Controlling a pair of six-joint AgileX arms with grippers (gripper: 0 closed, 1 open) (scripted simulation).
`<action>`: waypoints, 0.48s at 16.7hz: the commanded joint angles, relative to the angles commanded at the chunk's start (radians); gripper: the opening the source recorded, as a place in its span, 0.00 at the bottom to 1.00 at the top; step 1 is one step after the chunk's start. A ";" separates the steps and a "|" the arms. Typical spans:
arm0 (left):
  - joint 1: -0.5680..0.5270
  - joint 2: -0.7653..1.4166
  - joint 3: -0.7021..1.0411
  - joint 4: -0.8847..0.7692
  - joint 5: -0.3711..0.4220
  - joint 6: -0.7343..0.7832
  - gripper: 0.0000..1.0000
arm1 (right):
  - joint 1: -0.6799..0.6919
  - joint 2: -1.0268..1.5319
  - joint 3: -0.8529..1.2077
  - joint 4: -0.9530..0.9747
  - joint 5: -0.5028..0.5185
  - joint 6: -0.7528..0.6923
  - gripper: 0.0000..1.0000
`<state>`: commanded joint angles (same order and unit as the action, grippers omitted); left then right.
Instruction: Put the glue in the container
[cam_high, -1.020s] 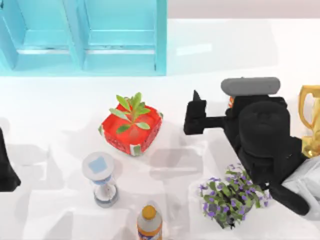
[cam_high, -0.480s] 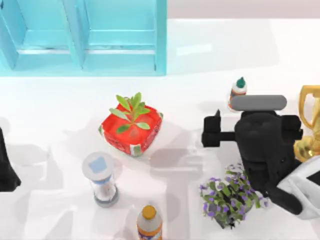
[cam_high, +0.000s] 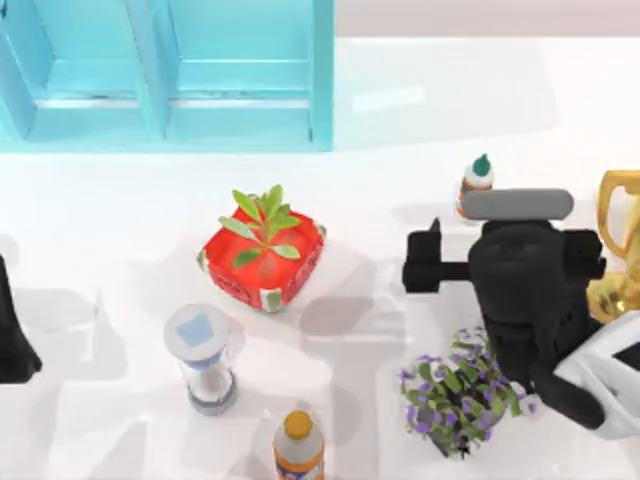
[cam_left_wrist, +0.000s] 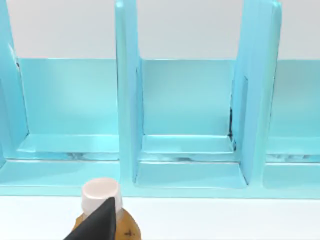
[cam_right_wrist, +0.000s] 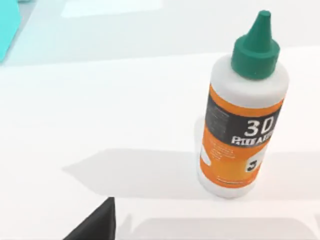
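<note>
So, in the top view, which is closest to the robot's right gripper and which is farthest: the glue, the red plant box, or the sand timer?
Counting from the right gripper, on the table's right half:
1. The glue, standing just behind it toward the blue shelf.
2. The red plant box, near the middle, to its left.
3. The sand timer, farthest, at front left.

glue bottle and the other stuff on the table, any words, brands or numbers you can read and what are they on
"3D": large white characters on the dark band of the glue label, right wrist view.
Line just beneath "3D": a white word, too blurred to read.
Small print on the dark panel beside it: too small to read.
Orange-capped bottle: label unreadable.
Red planter box: no legible text.
</note>
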<state>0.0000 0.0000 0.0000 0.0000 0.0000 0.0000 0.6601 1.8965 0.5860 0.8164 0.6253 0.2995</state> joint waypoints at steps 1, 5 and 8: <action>0.000 0.000 0.000 0.000 0.000 0.000 1.00 | -0.002 0.011 0.017 0.003 -0.001 -0.002 1.00; 0.000 0.000 0.000 0.000 0.000 0.000 1.00 | -0.058 0.125 0.155 0.016 -0.043 -0.034 1.00; 0.000 0.000 0.000 0.000 0.000 0.000 1.00 | -0.128 0.263 0.263 0.035 -0.098 -0.068 1.00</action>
<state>0.0000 0.0000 0.0000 0.0000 0.0000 0.0000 0.5317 2.1595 0.8485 0.8511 0.5278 0.2315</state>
